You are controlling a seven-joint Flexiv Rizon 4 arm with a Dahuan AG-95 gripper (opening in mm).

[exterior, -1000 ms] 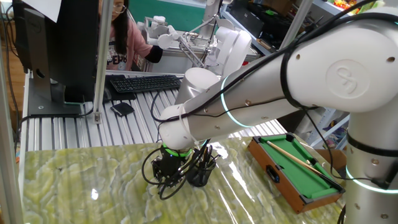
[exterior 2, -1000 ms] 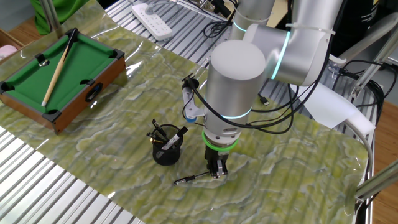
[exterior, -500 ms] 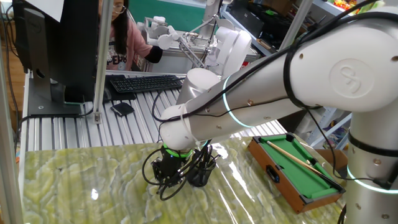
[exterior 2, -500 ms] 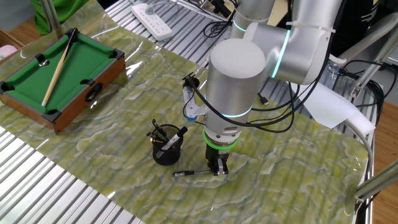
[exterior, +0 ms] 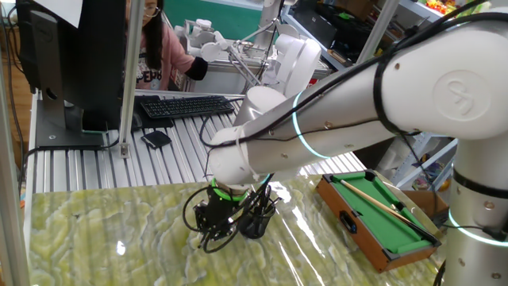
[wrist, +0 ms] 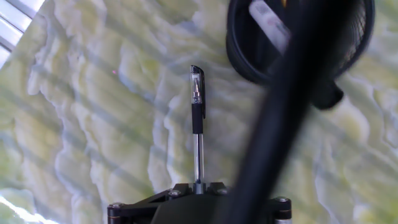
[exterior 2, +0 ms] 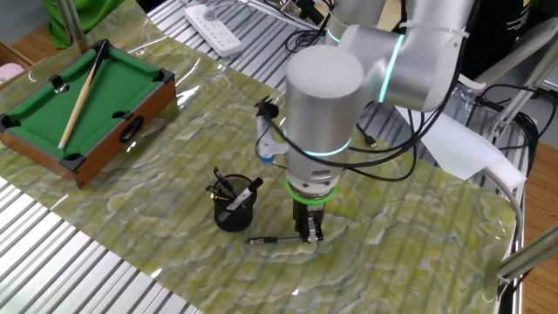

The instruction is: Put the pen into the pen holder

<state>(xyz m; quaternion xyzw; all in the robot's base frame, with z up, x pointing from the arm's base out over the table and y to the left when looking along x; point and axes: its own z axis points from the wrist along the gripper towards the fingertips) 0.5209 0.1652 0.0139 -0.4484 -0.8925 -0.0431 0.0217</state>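
The gripper (exterior 2: 308,237) has its jaws clamped on the back end of the pen (exterior 2: 275,238), which sticks out sideways just above the desk (exterior 2: 410,218), near the edge closest to the camera in the other fixed view. The pen holder (exterior 2: 234,209) stands just beside it, already holding pens. To do this well, I would lift high enough to clear the rim, tilt the pen upright, and release over a gap between those pens.

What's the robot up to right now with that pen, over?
Gripper shut on the pen by one end, low over the mat. Pen holder beside it, pens already inside. Nothing between.
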